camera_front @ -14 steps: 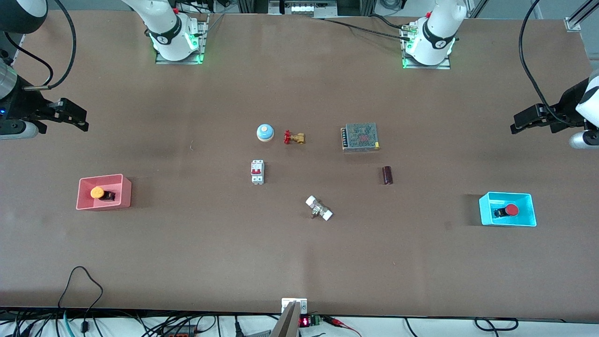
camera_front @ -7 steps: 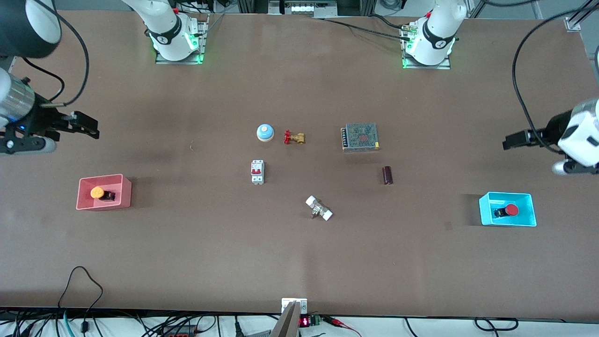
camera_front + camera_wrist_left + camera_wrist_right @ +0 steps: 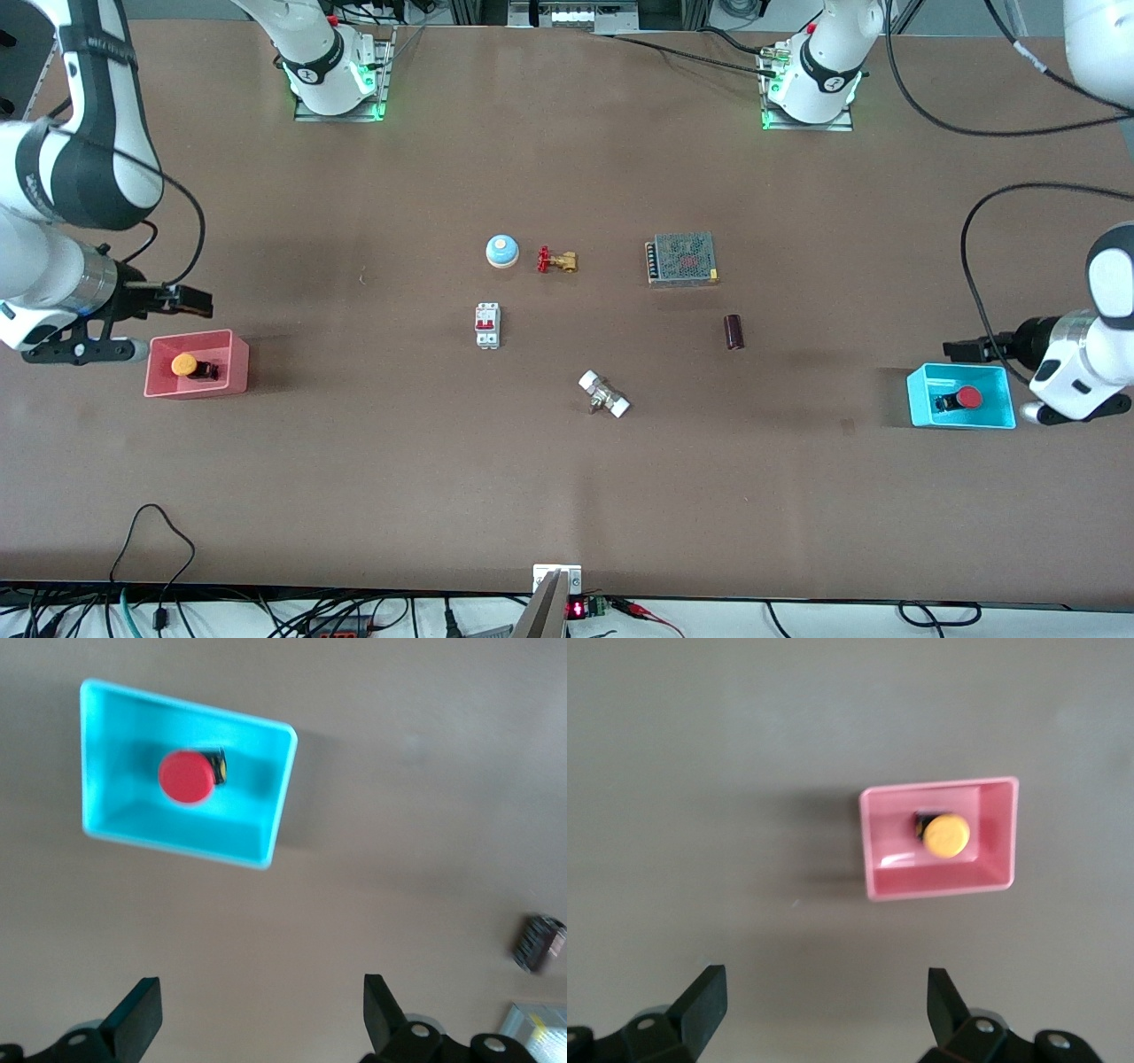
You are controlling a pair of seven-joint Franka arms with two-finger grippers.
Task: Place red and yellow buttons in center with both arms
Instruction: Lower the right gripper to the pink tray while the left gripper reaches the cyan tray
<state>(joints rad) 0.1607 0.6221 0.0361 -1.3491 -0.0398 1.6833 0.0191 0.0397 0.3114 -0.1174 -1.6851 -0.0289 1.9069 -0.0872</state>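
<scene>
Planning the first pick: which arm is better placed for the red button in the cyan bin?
Left. Its open hand hovers by the cyan plastic bin holding the red-capped round button. The right hand, also open, is by the pink bin at the table's right-arm end.

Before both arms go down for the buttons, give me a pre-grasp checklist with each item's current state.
1. Left gripper open: ok, fingers spread wide.
2. Right gripper open: ok, fingers spread wide.
3. Red button reachable: ok, lying alone in the cyan bin.
4. Yellow button reachable: ok, lying alone in the pink bin.
5. Grippers centred over their buttons: not ok, each is above its bin's edge.
6. Drop spot in the center: cannot tell, the breaker and white fitting lie nearby.
</scene>
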